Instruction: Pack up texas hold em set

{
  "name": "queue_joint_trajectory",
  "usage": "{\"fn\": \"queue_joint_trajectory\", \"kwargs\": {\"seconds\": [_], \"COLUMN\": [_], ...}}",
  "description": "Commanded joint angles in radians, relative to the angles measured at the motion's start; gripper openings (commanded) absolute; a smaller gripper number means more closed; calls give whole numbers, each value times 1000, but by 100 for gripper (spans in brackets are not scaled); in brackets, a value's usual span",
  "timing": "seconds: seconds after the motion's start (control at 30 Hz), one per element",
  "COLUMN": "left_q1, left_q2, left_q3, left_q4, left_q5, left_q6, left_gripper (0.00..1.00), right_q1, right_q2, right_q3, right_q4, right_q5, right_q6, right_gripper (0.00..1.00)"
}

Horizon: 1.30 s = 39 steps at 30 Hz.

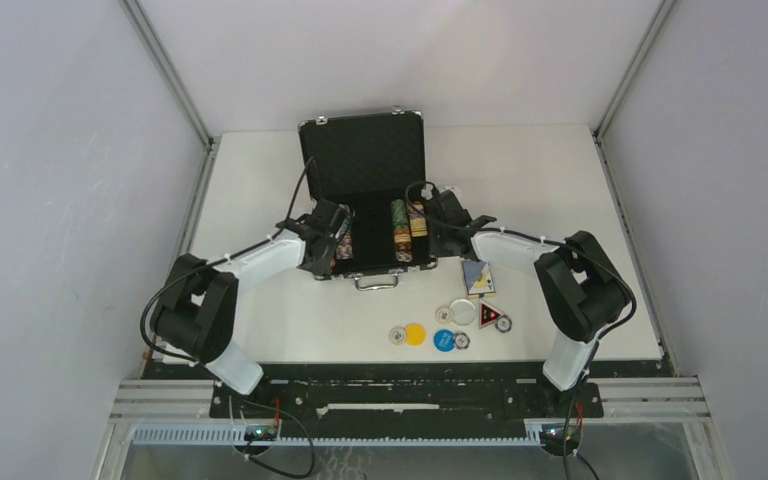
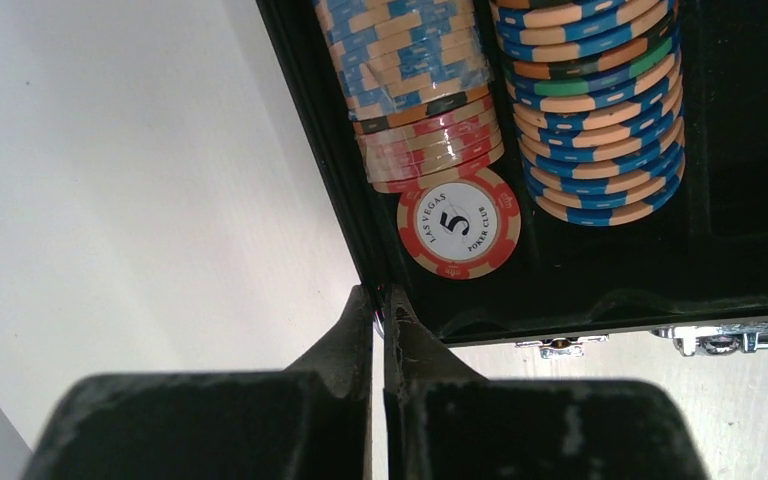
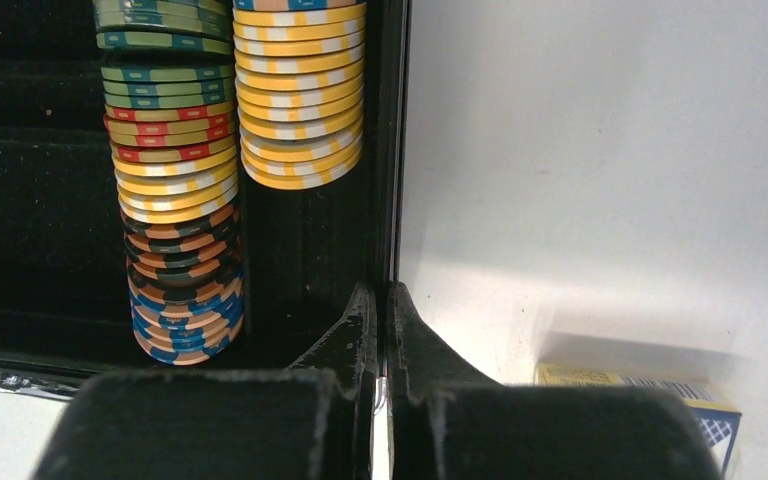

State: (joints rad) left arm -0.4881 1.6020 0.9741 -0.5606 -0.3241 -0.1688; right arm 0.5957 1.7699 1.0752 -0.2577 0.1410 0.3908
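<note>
Black bumpy briefcase open between the two claws, striped round chips stacked inside. Left claw pinched shut on its wall; right claw the same, maybe to steady it. Blue card box beside right claw, not yet packed.

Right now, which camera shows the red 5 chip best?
The left wrist view: the red 5 chip faces the camera, number readable. In the top view it is too small to pick out; the right wrist view misses it.
</note>
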Motion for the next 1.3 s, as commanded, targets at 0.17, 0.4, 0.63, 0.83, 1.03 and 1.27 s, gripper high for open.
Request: {"fn": "queue_joint_trajectory", "kwargs": {"seconds": [0.17, 0.4, 0.63, 0.83, 1.03, 1.27], "left_q1": [-74, -76, -76, -76, -123, -161], "left_q2": [-45, -79, -49, -156, -359, -704], "left_q3": [-66, -59, 7, 40, 29, -283], "left_q4": [-89, -103, -153, -167, -55, 566], "left_q5": [101, -13, -104, -172, -293, -350], "left_q6": [-61, -100, -107, -123, -33, -49], "left_gripper": [0, 13, 33, 34, 69, 77], "right_q1": [75, 79, 63, 45, 4, -26], "right_q2": [-128, -161, -181, -213, -196, -57], "right_q3": [-85, -109, -71, -32, 27, 169], "right_q4": [-15, 29, 25, 10, 54, 108], "right_q5": [-7, -25, -58, -55, -98, -120], "right_q6": [3, -6, -31, -51, -88, -112], "right_gripper": [0, 37, 51, 50, 46, 45]}}
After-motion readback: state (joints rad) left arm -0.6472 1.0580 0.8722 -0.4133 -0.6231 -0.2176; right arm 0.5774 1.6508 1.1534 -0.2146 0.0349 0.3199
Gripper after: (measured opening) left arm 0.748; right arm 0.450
